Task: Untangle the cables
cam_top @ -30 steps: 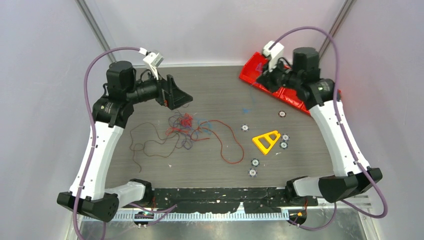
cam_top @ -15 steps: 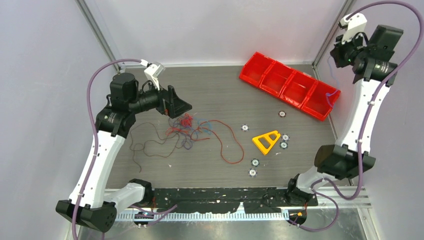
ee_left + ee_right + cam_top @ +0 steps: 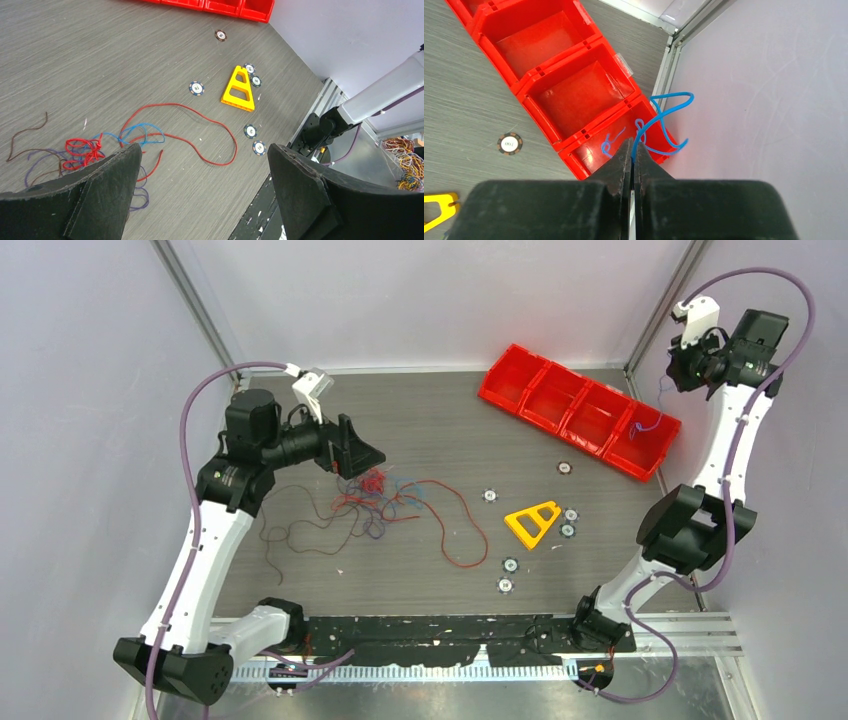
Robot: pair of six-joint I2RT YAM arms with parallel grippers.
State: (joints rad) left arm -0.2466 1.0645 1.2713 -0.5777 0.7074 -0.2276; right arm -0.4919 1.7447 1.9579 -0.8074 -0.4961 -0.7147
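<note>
The cables form a knotted clump of red, blue, purple and brown wires left of the table's middle. A long red cable loops to its right and brown strands trail to its left. My left gripper hovers high above and behind the clump, wide open and empty. In the left wrist view the clump lies by the left finger of that gripper. My right gripper is raised at the far right, shut on a thin blue cable. The cable hangs over the end compartment of the red bin.
The red bin with several compartments lies at the back right. A yellow triangular piece and several poker chips lie right of the middle. A black taped strip runs along the near edge. Walls stand close on both sides.
My right arm has swung from over the red bin to the far right, taking the blue cable with it. My left gripper has shifted slightly nearer the clump.
</note>
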